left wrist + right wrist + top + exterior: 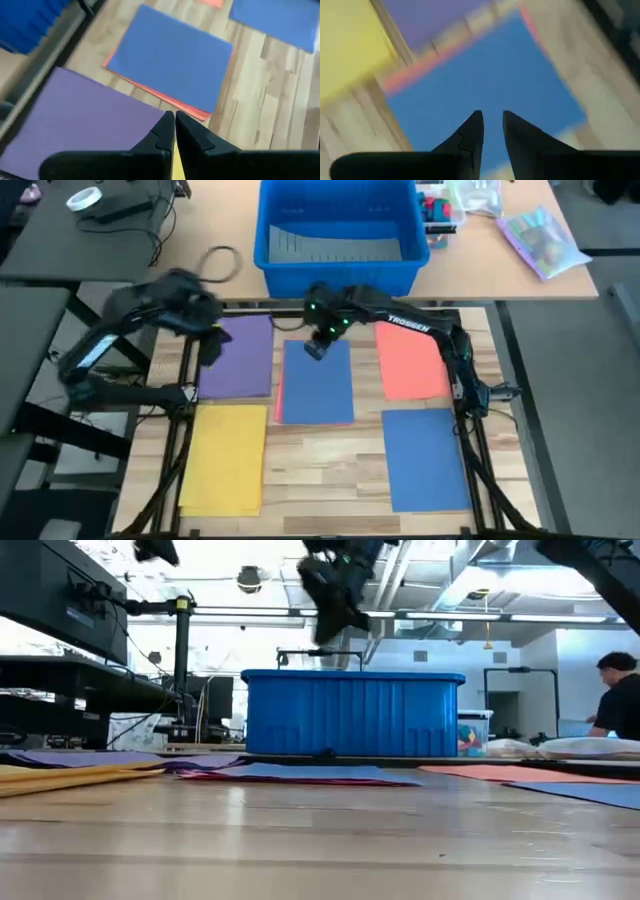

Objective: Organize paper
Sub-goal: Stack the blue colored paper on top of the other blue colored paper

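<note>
Lettering "TROSSEN" on right arm (410, 323) | right gripper (316, 348) slightly parted, empty, over flat blue sheet (318, 380) at centre | left gripper (173, 131) closed, empty, over purple sheet (240, 356) at 10 o'clock

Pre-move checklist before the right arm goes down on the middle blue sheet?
1. Right hand over the target: ok, it is above the far end of the middle blue sheet.
2. Right hand empty, fingers slightly apart: ok in the right wrist view.
3. Height above the sheet: ok, the low view shows the hand well above the table.
4. Single sheet: not ok, a pink sheet lies under the blue one, its edge showing.
5. Left hand out of the way: ok, shut, empty, over the purple sheet.
6. Blue bin clearance: cannot tell.
</note>
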Controlling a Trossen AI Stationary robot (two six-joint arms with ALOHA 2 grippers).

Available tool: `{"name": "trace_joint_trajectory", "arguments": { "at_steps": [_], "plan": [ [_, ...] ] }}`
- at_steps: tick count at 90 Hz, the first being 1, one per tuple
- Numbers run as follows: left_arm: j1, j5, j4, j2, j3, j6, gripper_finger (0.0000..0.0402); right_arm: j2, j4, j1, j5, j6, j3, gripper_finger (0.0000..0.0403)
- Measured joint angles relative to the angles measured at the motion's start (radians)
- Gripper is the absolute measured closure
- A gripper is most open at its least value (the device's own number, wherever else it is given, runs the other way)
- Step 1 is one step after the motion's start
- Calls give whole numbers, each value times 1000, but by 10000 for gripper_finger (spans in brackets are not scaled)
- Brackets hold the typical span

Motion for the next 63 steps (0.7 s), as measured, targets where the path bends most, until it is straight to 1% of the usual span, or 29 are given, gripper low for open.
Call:
{"name": "trace_joint_trajectory", "arguments": {
  "at_steps": [9, 15, 27, 34, 38, 45, 50, 63],
  "plan": [
    [-36, 0, 64, 89, -15, 0, 402, -49, 30, 4, 0, -1, -182, 338],
    [-62, -1, 145, 127, -62, 0, 402, -88, 110, 14, 0, 9, -332, 338],
    [-104, 1, 364, 155, -230, -28, 402, -145, 315, 45, -10, 111, -647, 338],
    [-119, -1, 498, 164, -356, -64, 402, -174, 426, 65, -12, 235, -798, 337],
    [-127, -1, 566, 165, -428, -98, 402, -187, 457, 77, -13, 309, -867, 334],
    [-148, 0, 687, 163, -539, -182, 402, -195, 482, 92, -15, 401, -954, 325],
    [-168, 4, 765, 163, -598, -228, 402, -208, 516, 101, -17, 444, -988, 313],
    [-223, 9, 927, 173, -693, -244, 402, -232, 565, 109, -51, 502, -1023, 267]
  ]
}}
